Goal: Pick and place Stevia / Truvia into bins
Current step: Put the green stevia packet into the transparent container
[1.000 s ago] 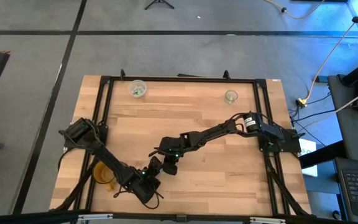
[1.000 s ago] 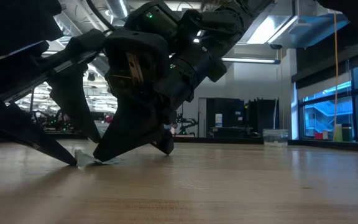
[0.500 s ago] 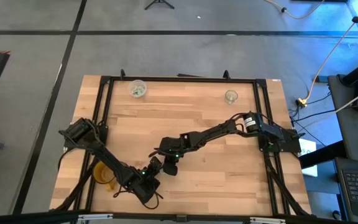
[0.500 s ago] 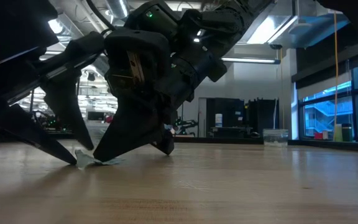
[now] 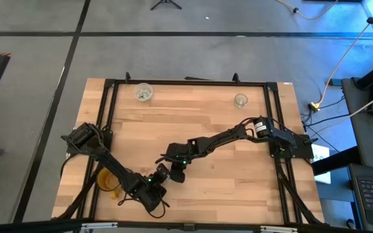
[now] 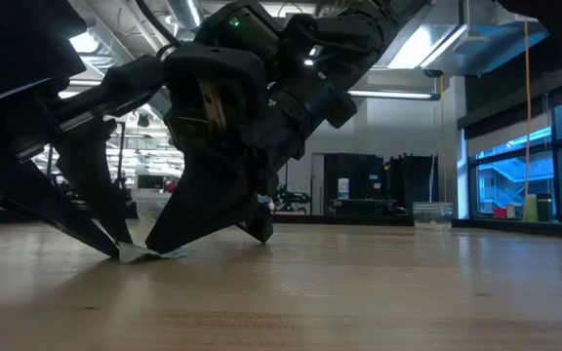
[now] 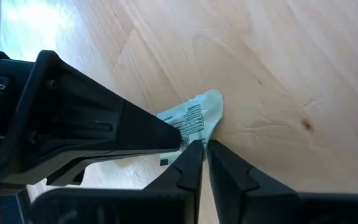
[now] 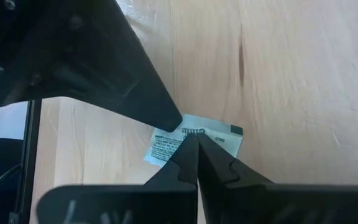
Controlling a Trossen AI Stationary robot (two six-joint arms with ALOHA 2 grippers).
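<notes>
stevia sachet [image 8: 194, 138]: flat, light, limp paper lying on the table [image 5: 225, 123] near the yellow mug [image 5: 107, 180], pinned under the near-closed left gripper [image 7: 201, 149] and right gripper [image 8: 195, 144], apparently pinching its edge; best gripped there.

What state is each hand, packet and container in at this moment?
Left hand: shut on sachet, at table level.
Right hand: shut on sachet.
Sachet: flat on table, pinched by both.
Wide cup: upright, holding sachets.
Narrow cup: upright.
Mug: upright.
</notes>
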